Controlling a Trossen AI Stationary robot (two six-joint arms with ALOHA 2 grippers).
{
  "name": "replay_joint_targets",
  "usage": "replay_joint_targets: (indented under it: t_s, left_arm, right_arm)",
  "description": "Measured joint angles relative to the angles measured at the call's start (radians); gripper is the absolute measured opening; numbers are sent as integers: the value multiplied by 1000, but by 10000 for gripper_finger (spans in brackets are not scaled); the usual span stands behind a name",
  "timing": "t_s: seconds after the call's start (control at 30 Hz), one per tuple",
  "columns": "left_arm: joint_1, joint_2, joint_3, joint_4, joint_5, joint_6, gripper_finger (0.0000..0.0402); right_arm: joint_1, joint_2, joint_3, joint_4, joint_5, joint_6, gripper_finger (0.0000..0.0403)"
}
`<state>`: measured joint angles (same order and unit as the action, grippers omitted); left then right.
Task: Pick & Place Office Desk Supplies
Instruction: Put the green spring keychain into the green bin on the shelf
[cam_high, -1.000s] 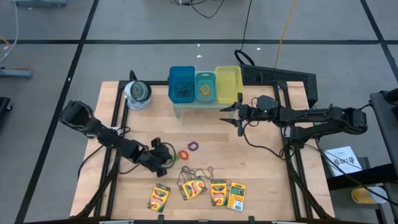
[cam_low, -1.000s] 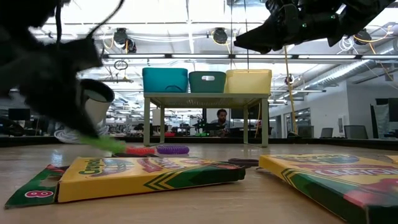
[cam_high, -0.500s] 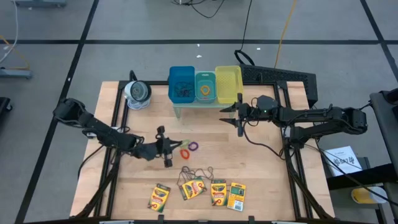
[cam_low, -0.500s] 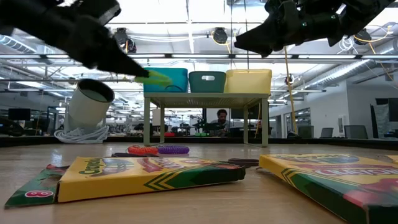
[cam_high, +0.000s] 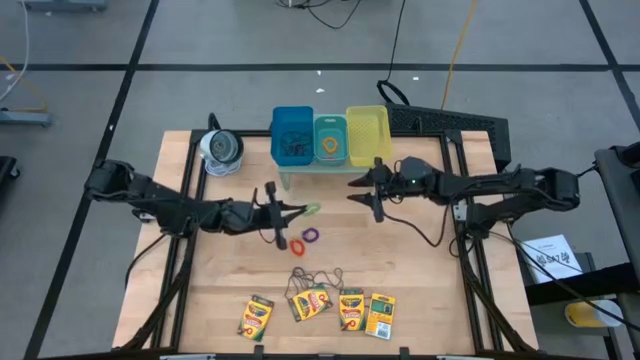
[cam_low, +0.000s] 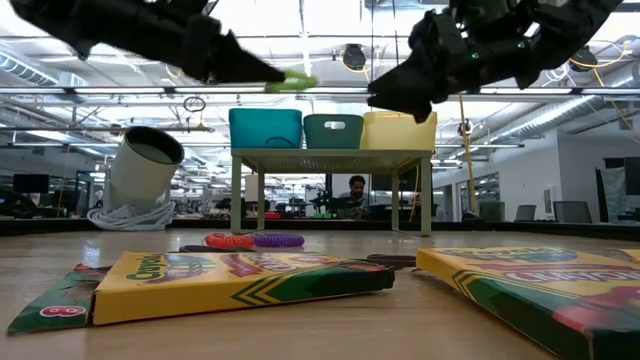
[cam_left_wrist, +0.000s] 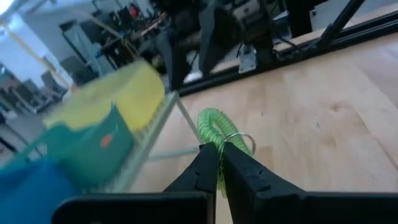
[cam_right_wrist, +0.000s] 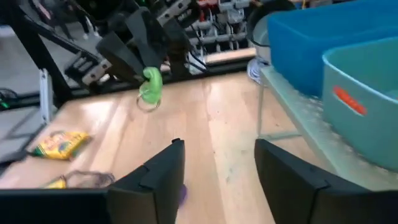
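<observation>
My left gripper (cam_high: 291, 211) is shut on a green coiled ring band (cam_high: 306, 210), in the air in front of the bin stand. The low view shows the green band (cam_low: 291, 80) well above the table. My right gripper (cam_high: 363, 192) is open and touches nothing; it hovers in front of the yellow bin (cam_high: 367, 132), to the right of the band. An orange-red band (cam_high: 296, 246) and a purple band (cam_high: 311, 236) lie flat on the table. Wiry loops (cam_high: 316, 277) lie beyond several crayon boxes (cam_high: 351, 308) along the near edge. My left gripper pinches the green band's coil (cam_left_wrist: 214, 138) between its two fingertips (cam_left_wrist: 205, 163), roughly level, coming from the table's left. The band is lifted clear of the table and sticks out past the fingertips, with a thin metal ring (cam_left_wrist: 239, 140) on it.
The blue bin (cam_high: 292, 135), teal bin (cam_high: 330, 139) and yellow bin sit on a small raised stand at the far middle. A silvery-white roll (cam_high: 220, 148) stands at the far left. Bare wood lies between the stand and the crayon boxes.
My left gripper has risen from the table, carrying the green band up and toward the far right, toward the bin stand; the band is now lifted clear. My right gripper has shifted a little toward the table's left.
</observation>
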<state>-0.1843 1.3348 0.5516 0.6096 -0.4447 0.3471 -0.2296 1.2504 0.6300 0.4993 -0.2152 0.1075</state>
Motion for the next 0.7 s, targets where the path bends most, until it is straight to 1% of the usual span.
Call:
replay_joint_targets:
  t_s: [0.1,0.17,0.3,0.4,0.47,0.6,0.7]
  left_arm:
    - [12,26,59,-24,30,75,17]
    - [20,45,102,-38,56,128,10]
    - [39,72,166,-94,74,175,10]
    - [49,87,183,-109,79,176,22]
    - [51,88,187,-115,79,182,22]
    - [52,96,188,-117,82,182,7]
    - [52,95,188,-110,91,173,14]
  right_arm:
    - [27,57,0,99,-4,35,209]
    - [45,94,0,159,-6,45,222]
    - [68,150,1,268,-52,67,239]
    - [75,188,1,348,-89,108,242]
    - [75,204,1,387,-108,135,242]
    - [75,239,1,454,-104,160,237]
    - [74,261,1,479,-102,172,230]
